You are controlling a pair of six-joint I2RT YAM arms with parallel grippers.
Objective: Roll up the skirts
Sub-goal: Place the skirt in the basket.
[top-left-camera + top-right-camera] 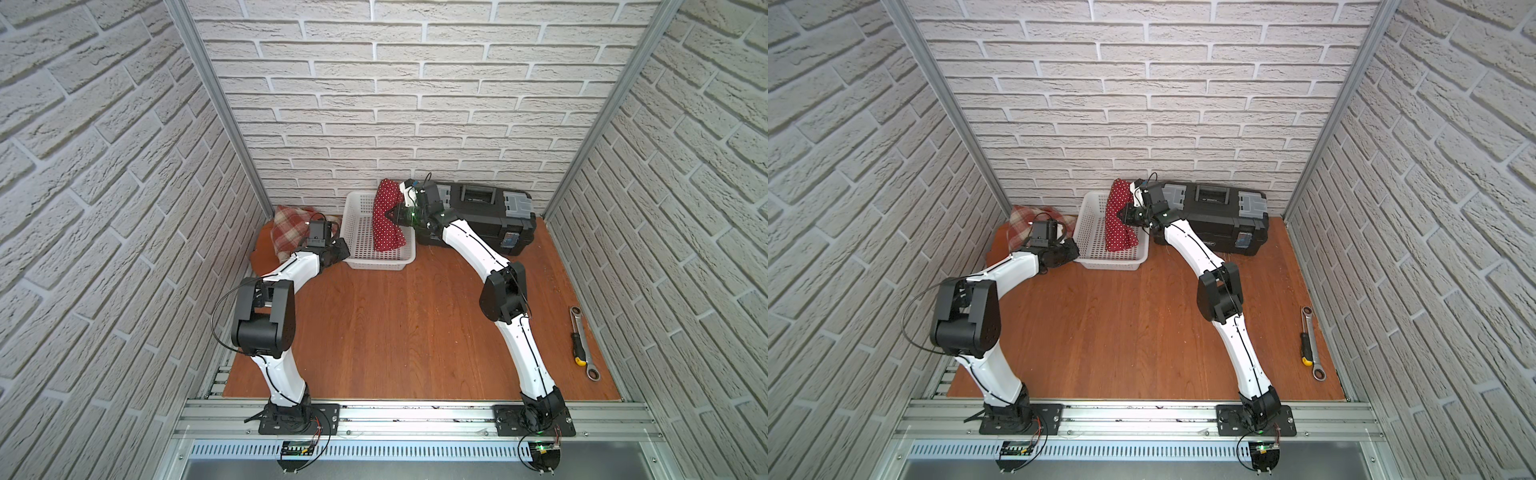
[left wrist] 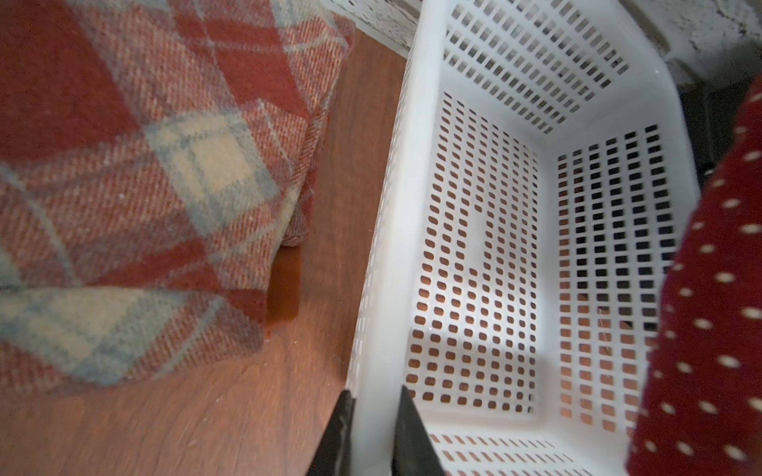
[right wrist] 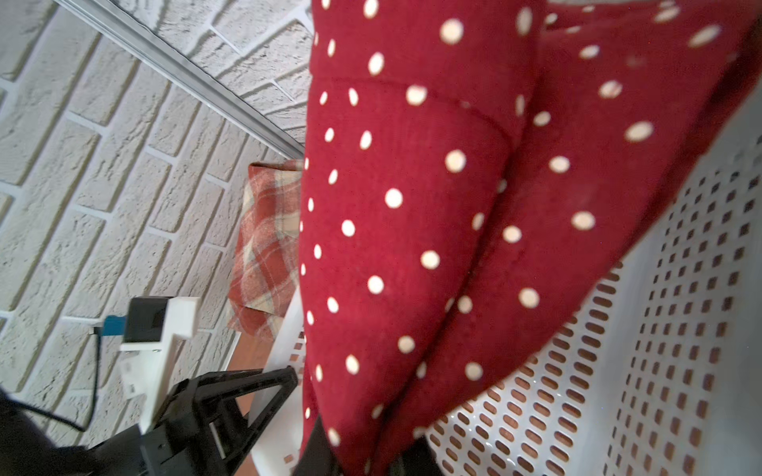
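Dark red white-dotted cloth skirt (image 1: 386, 224) hangs from right gripper (image 3: 365, 451), jaws clamped on it, into white plastic mesh basket (image 1: 376, 262); left gripper (image 2: 375, 393) clamps basket wall; red-and-cream plaid cloth skirt (image 2: 144, 185) beside it.

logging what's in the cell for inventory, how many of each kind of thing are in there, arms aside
skirts: 3 (polka-dot skirt, plaid skirt, orange skirt)
baskets: 1 (white basket)
toolboxes: 1 (black toolbox)
hand tools: 2 (wrench, screwdriver)
total: 7
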